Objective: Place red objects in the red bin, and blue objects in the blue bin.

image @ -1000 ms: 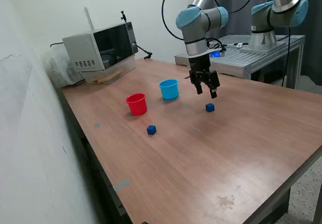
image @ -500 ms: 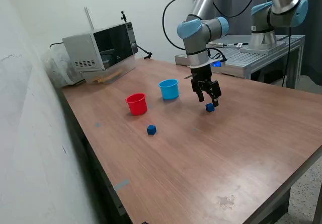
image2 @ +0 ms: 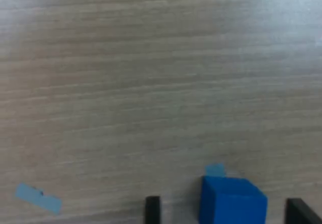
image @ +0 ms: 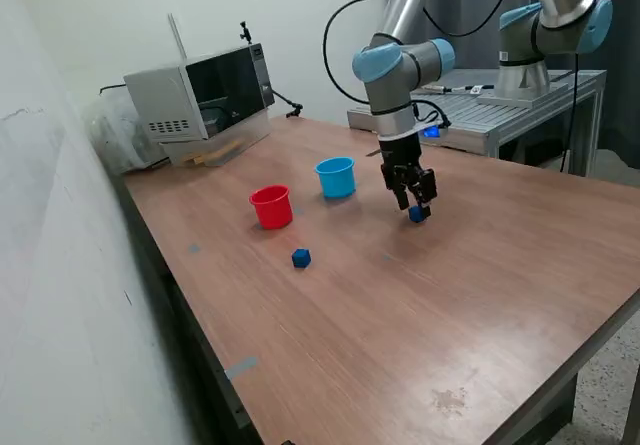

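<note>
Pincer (image: pixel 417 206) lowered since the earlier frame, now spread around blue cube (image2: pixel 232 202) on desk (image: pixel 480 295); cube should be centred between fingers before closure.

I'm seeing a brown wood-grain desk (image: pixel 420 305) carrying a grey boxy microwave oven with a dark glass door (image: pixel 200 95) at its far corner on the exterior view's left. A grey metal side table (image: pixel 520 105) is standing behind. Small pale blue tape scraps (image2: pixel 37 198) are sticking to the desk.
</note>
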Available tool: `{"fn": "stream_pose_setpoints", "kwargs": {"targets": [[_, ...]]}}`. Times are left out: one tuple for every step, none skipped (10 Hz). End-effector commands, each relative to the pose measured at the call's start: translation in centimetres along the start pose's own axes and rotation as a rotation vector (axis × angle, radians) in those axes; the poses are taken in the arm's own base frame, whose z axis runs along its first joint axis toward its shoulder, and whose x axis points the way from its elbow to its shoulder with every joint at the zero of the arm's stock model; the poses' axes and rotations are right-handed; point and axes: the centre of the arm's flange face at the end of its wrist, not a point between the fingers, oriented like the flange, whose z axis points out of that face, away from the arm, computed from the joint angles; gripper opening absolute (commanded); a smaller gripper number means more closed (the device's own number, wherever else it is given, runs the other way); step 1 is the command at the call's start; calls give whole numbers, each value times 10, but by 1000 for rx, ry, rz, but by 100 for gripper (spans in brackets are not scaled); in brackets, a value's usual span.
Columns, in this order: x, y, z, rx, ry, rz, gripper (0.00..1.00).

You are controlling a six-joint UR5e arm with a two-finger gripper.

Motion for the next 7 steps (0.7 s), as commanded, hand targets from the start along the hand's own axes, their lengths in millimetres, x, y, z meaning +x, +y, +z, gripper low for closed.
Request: {"fn": "stream_pose_setpoints", "kwargs": {"targets": [[4,-1,1,-2,-8,-8,0],[4,-1,1,-4,-13,-9,0],[4,0,-6,-20,-20,-12,0],[6,1,-26,-50,-18,-15,0],[9,-1,-53,-85,-14,-19,0],[11,-2,-85,-131,-11,-22,0],[4,-3,-102,-133,-13,-8,0]]}}
